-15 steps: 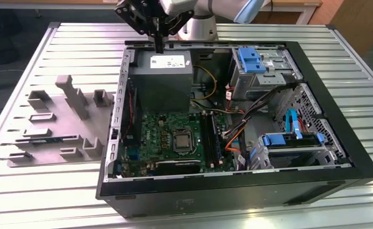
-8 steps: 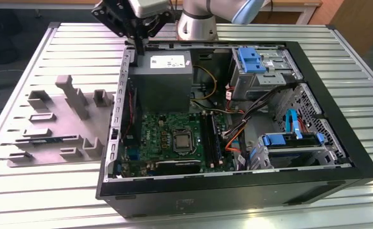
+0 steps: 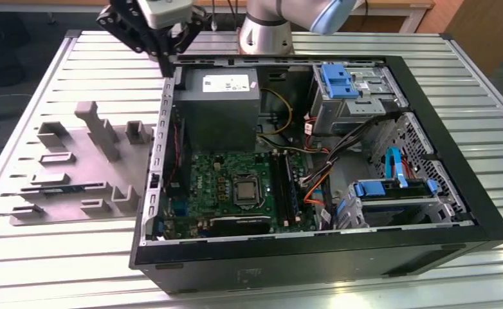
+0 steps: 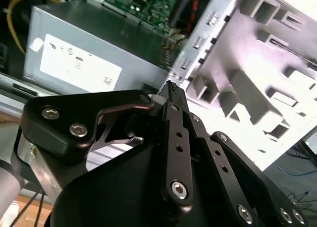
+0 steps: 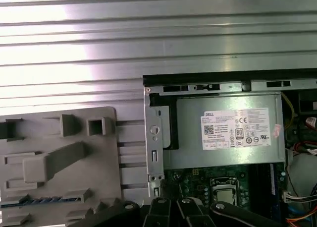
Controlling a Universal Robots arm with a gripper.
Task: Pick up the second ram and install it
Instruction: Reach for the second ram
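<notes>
The second ram [image 3: 61, 190] is a slim blue-green stick lying flat in a slot of the grey holder tray [image 3: 80, 161], at the exterior view's left beside the open computer case. The first wrist view shows the same stick [image 5: 42, 200] near the tray's [image 5: 59, 157] edge. My gripper [image 3: 167, 63] hangs above the case's far left corner, well away from the stick. Its black fingers [image 4: 171, 90] meet at the tips with nothing between them, and in the first wrist view the gripper [image 5: 173, 206] sits over the case wall.
The open case [image 3: 457, 212] holds a grey power supply [image 3: 221, 96], a green motherboard [image 3: 226, 187] with a bare processor [image 3: 247, 191], loose cables [image 3: 320, 174] and blue drive brackets [image 3: 389, 187]. The arm's base [image 3: 264, 32] stands behind the case on the slatted metal table [image 3: 28, 257].
</notes>
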